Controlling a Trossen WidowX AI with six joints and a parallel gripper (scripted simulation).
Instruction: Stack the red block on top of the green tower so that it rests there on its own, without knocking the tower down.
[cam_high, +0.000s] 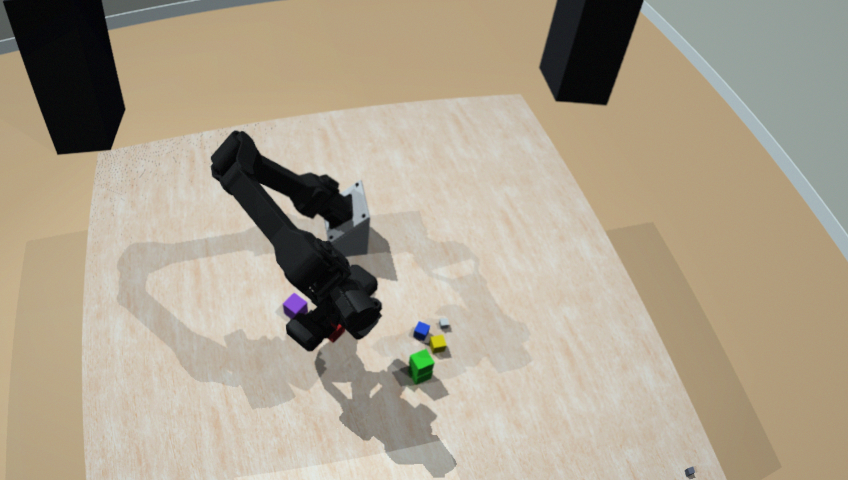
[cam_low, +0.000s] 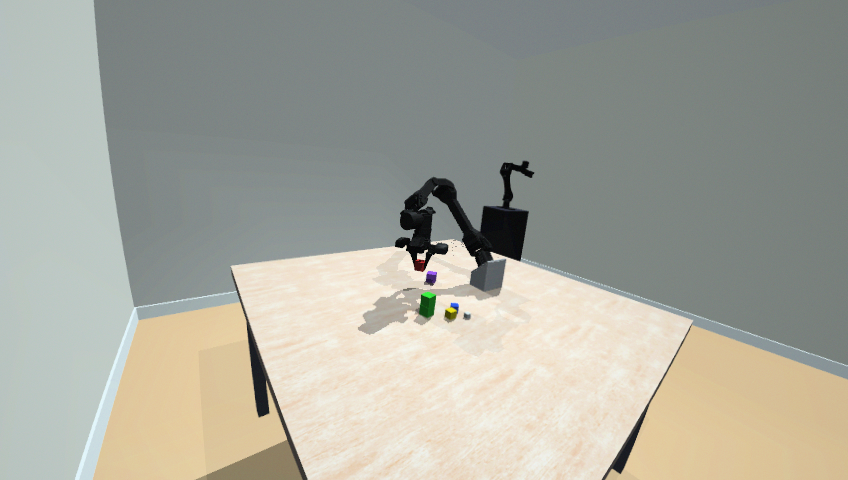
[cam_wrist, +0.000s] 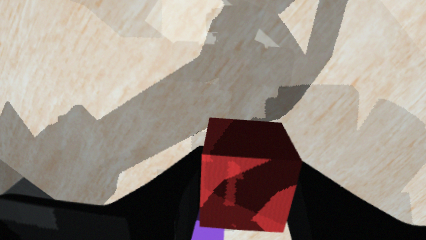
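Note:
My gripper (cam_low: 420, 266) (cam_wrist: 243, 157) is shut on the red block (cam_high: 336, 332) (cam_low: 419, 265) (cam_wrist: 245, 192), which it holds above the table, with one finger on each side. In the top view the arm hides most of the red block and the fingertips. The green tower (cam_high: 421, 366) (cam_low: 427, 304) stands upright on the table, to the right of the gripper in the top view. It is made of stacked green blocks. The tower is not in the wrist view.
A purple block (cam_high: 295, 305) (cam_low: 431, 277) (cam_wrist: 208, 233) lies near the gripper. A yellow block (cam_high: 437, 343) (cam_low: 451, 312), a blue block (cam_high: 421, 330) (cam_low: 454, 306) and a small grey block (cam_high: 444, 322) (cam_low: 467, 315) lie close beside the tower. The grey arm base (cam_high: 351, 234) (cam_low: 489, 276) stands farther back.

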